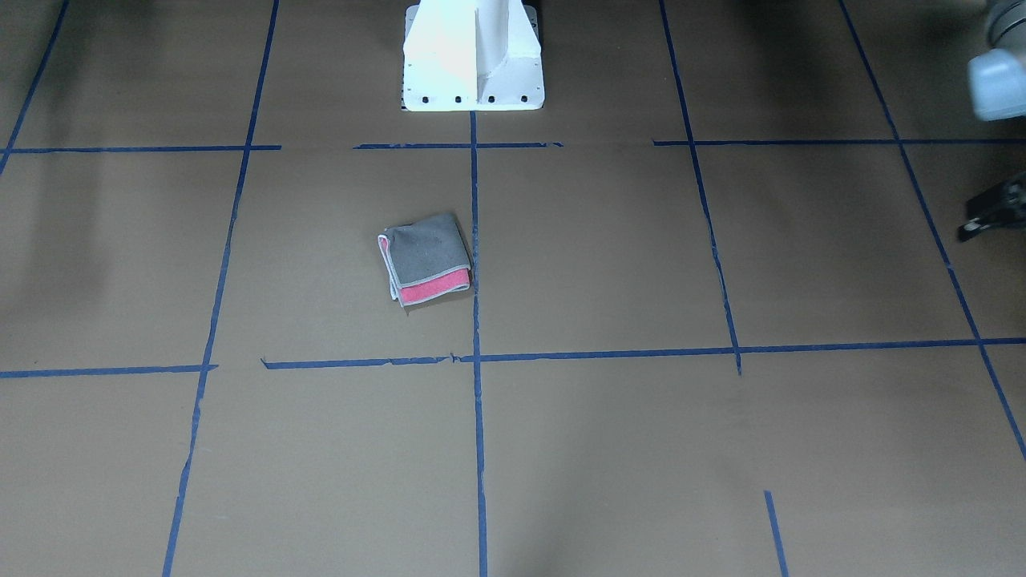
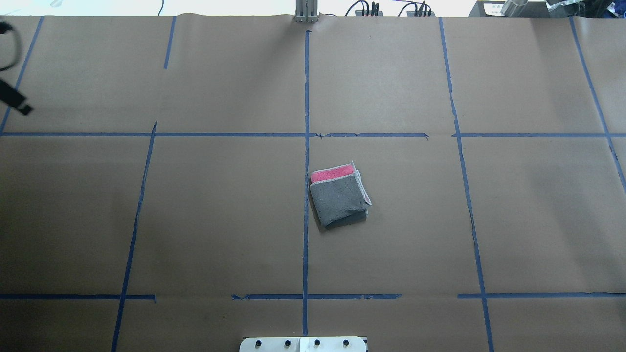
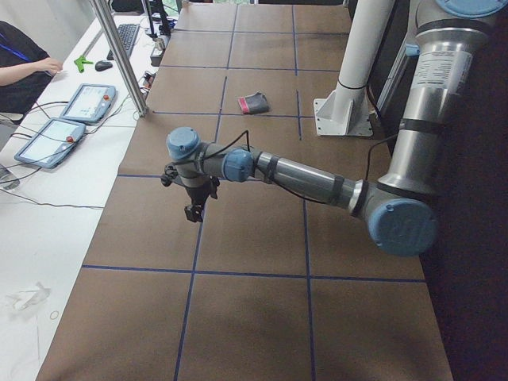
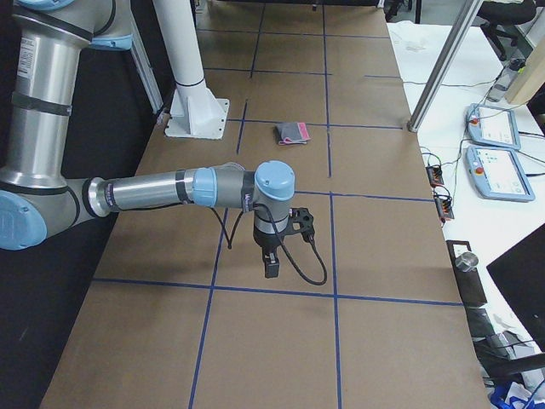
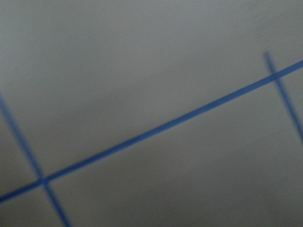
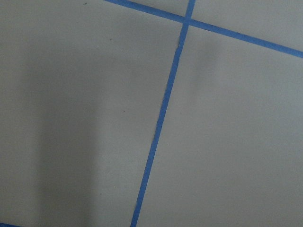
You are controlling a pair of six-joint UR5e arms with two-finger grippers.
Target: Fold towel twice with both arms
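Observation:
The towel (image 1: 425, 256) lies folded into a small square near the table's middle, grey face up with a pink strip showing along one edge. It also shows in the overhead view (image 2: 337, 198) and in both side views (image 3: 254, 102) (image 4: 292, 133). My left gripper (image 1: 994, 215) is far off at the table's left end, cut by the frame edge (image 2: 13, 99), hanging above the paper (image 3: 193, 208); I cannot tell whether it is open. My right gripper (image 4: 271, 262) hangs over the table's right end, far from the towel; I cannot tell its state. Both wrist views show only paper and tape.
Brown paper with blue tape lines (image 2: 306, 146) covers the table. The white pedestal base (image 1: 473, 64) stands at the robot's edge. Beyond the far edge are a metal post (image 3: 119, 55), touch tablets (image 3: 87, 103) (image 4: 490, 126) and a seated person (image 3: 20, 63).

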